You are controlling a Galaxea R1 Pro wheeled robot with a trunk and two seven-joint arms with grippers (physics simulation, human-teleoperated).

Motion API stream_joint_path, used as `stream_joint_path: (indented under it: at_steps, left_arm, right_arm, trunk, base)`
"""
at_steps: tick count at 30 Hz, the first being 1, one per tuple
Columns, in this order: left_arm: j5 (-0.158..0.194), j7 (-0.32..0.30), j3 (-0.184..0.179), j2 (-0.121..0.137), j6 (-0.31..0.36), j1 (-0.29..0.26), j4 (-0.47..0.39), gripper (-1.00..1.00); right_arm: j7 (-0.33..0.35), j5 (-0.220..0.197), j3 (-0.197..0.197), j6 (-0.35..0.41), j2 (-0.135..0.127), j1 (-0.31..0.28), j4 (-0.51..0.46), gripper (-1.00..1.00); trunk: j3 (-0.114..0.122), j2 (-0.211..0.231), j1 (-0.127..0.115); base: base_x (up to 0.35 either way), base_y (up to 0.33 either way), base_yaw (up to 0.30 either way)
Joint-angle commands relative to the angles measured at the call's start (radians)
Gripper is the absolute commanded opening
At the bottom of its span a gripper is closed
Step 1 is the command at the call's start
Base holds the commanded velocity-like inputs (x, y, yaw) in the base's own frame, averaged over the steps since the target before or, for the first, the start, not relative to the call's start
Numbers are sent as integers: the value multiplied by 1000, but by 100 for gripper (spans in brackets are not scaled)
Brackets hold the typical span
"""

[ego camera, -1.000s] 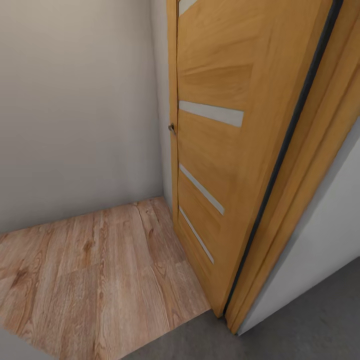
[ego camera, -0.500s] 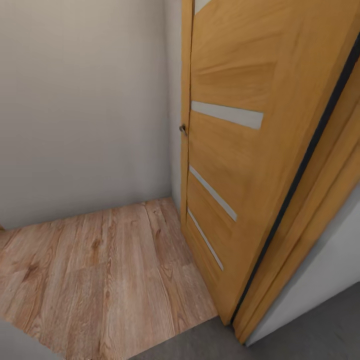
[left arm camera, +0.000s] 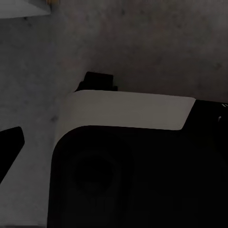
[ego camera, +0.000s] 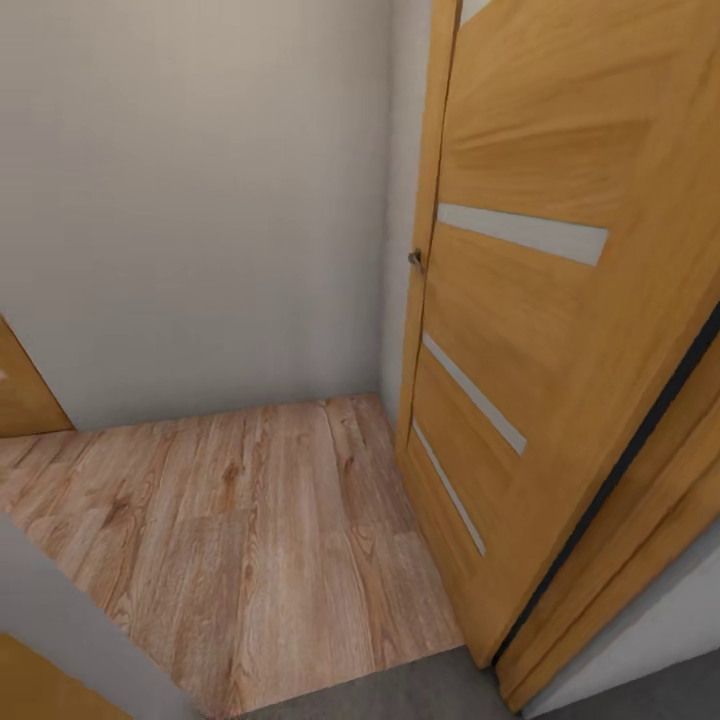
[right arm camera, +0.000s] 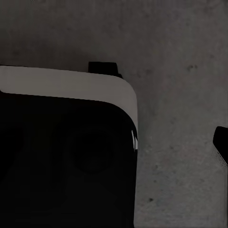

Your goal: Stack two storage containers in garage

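Squeezing past the open wooden door [ego camera: 530,330] onto the wood-plank floor [ego camera: 250,540], base could clip it. Can't tell either pincer's state.

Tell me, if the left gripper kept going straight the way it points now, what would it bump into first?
Most likely the robot's own base, the dark body with a white edge just ahead of it in the left wrist view, over the grey concrete floor. Depth is hard to judge.
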Motion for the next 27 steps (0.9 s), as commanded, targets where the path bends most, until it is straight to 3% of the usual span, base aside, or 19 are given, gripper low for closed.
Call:
stream_joint_path:
  at_steps: [1,6,27]
  left_arm:
    - [8,2,-1,0,-3,-1,1,100]
    - [8,2,-1,0,-3,-1,1,100]
    - [8,2,-1,0,-3,-1,1,100]
  right_arm:
    - [0,-9,8,-5,1,-1,3,100]
    - [0,-9,8,-5,0,-1,3,100]
    - [-1,-9,8,-5,0,-1,2,100]
  trunk:
    - [-1,0,0]
    - [-1,0,0]
    - [-1,0,0]
  base:
    - [0,0,270]
    - [92,0,125]
    - [301,0,3]
